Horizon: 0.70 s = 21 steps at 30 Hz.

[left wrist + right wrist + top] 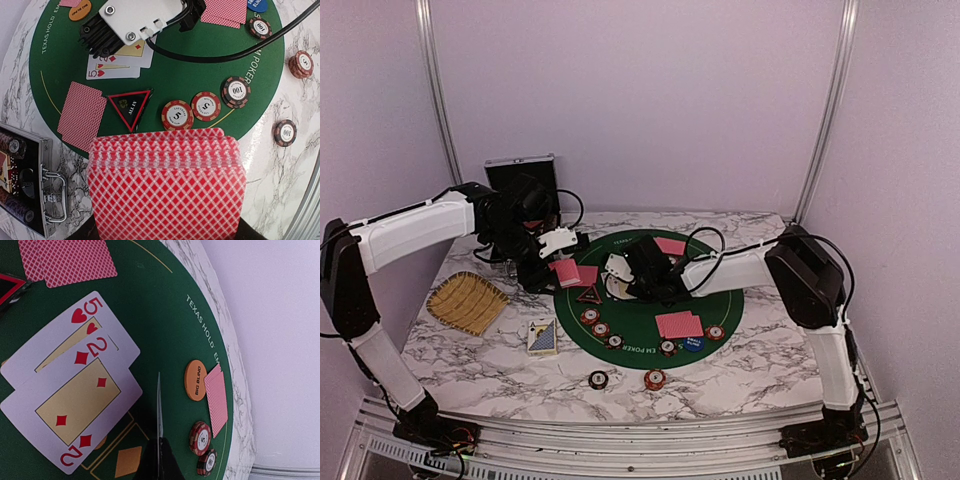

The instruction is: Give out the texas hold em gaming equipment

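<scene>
Clamping the red-backed deck (167, 185) in the left end effector (166, 225), right end effector (159, 462) is pinching 1 card (158, 405); guessing light, slick, bendy, so pinching across both faces

Marble table (770, 375) bears a green mat (640, 330), straw tray (436, 300) and red chip (655, 379).

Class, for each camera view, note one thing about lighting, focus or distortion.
Top external: even, soft light, hardly any shadows. Left wrist: the held deck looms large yet sharp. Right wrist: the wall is washed out; the gripped card shows edge-on, a thin line.
</scene>
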Available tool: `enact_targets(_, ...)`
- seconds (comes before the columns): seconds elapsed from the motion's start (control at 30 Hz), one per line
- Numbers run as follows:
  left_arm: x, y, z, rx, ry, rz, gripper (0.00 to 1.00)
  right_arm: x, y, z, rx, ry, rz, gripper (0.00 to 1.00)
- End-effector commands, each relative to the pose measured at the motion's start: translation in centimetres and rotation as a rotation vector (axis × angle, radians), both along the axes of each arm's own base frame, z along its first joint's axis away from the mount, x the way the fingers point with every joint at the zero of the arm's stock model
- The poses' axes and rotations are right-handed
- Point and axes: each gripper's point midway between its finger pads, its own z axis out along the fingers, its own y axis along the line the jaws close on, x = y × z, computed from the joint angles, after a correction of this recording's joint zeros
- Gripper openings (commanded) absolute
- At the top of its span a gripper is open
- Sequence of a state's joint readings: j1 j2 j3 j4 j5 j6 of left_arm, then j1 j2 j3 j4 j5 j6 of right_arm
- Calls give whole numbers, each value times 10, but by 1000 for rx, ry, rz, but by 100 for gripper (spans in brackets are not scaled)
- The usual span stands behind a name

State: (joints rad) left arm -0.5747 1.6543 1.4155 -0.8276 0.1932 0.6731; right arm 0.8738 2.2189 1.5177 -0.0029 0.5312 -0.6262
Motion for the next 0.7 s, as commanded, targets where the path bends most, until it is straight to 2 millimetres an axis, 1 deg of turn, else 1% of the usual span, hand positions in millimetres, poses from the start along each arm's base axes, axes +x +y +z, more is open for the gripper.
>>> enact_targets(0.0,-1,2,15,-21,-30,5,0,-9,10,-7,-12,37,39,3)
enact_targets(0.23,0,2,16,-20,-35,5,0,-19,9,-10,27,94,48,15)
enact_targets(0.43,0,2,16,-24,-32,6,0,-25,8,-14,47,131,38,18)
enact_targets(0.57,0,2,16,-23,-34,7,0,-29,7,-15,53,153,38,22)
enact_targets(0.6,0,2,16,-22,-33,8,0,-30,7,-14,59,157,40,24)
enact_targets(0.67,0,2,16,-21,-33,9,0,-32,7,-13,68,170,43,33)
